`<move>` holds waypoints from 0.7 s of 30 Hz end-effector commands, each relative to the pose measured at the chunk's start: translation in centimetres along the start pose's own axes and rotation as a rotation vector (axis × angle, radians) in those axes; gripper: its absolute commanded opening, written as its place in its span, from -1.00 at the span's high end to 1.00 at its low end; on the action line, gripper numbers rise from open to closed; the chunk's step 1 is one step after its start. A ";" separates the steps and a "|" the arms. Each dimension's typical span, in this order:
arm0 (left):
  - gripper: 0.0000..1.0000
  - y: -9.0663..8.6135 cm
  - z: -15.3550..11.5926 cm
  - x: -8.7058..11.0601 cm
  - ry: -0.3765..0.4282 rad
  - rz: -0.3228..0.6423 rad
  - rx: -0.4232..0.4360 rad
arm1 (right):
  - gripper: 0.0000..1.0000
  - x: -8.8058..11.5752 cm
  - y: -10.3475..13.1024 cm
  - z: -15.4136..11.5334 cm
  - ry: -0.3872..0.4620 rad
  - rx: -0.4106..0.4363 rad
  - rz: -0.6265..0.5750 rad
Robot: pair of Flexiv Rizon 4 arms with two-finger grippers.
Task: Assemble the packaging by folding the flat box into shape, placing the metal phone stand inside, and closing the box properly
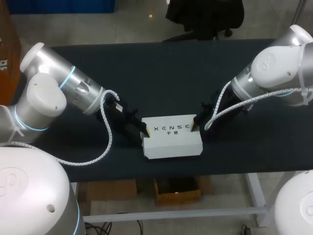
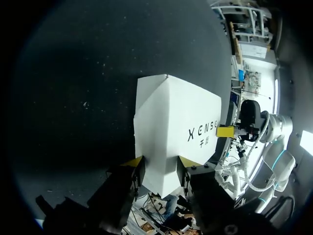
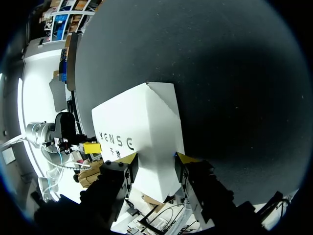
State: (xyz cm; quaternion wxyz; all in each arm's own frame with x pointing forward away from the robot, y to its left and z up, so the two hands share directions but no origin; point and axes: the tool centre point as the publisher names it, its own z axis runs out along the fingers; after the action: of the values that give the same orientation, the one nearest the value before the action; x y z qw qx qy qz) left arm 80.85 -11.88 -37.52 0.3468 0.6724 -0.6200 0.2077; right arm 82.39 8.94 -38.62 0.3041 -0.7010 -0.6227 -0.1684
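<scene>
Clamping white box (image 1: 172,139) ends — left gripper (image 2: 160,164), right gripper (image 3: 155,157).

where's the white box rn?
Head view: the white cardboard box sits mid-table on the black table, near the robot-side edge, one end clamped in the left gripper, the other in the right gripper.

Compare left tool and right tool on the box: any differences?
Left tool clamps the left end of the white box; right tool clamps its right end. Left tool's arm comes in from the left, right tool's from the right. Shared: both are shut on the box, one end each.
</scene>
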 end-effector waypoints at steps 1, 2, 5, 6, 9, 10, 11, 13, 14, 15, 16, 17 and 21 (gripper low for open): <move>0.15 -0.3 0.1 0.4 -0.007 -0.003 -0.011 | 0.08 0.2 0.2 -0.1 0.004 0.013 0.004; 0.15 -0.3 0.0 0.5 -0.006 -0.005 -0.013 | 0.08 0.3 0.1 -0.1 0.004 0.015 0.005; 0.15 -0.3 -0.2 0.6 -0.003 -0.009 -0.017 | 0.07 0.4 0.0 -0.2 0.002 0.020 0.011; 0.15 -0.3 -0.2 0.6 -0.002 -0.010 -0.018 | 0.07 0.4 0.1 -0.2 0.002 0.023 0.014; 0.14 -0.1 -0.4 0.8 0.000 -0.014 -0.018 | 0.07 0.4 0.1 -0.3 0.001 0.034 0.026; 0.14 -0.1 -0.5 0.9 0.000 -0.015 -0.018 | 0.07 0.4 0.1 -0.3 0.001 0.037 0.028; 0.14 -0.1 -0.5 0.9 0.000 -0.016 -0.020 | 0.07 0.5 0.2 -0.3 0.001 0.039 0.030; 0.15 -0.1 -0.6 1.0 0.001 -0.023 -0.029 | 0.07 0.5 0.3 -0.4 0.001 0.044 0.035; 0.15 -0.1 -0.6 1.0 0.005 -0.026 -0.038 | 0.07 0.5 0.3 -0.4 0.001 0.049 0.039; 0.15 -0.1 -0.7 1.0 0.007 -0.030 -0.045 | 0.07 0.6 0.3 -0.4 0.000 0.052 0.042; 0.14 -0.2 -0.7 1.0 0.007 -0.032 -0.046 | 0.07 0.6 0.4 -0.4 -0.001 0.055 0.045; 0.13 -0.2 -0.7 1.0 0.006 -0.035 -0.046 | 0.07 0.6 0.4 -0.4 -0.002 0.059 0.050; 0.10 -0.2 -0.8 1.1 0.005 -0.046 -0.051 | 0.07 0.7 0.7 -0.5 -0.006 0.072 0.068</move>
State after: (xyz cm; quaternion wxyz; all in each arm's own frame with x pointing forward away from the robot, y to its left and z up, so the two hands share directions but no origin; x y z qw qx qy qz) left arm 80.97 -11.75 -36.24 0.3682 0.6772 -0.6077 0.1909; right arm 82.60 8.98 -37.96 0.3249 -0.7140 -0.6039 -0.1412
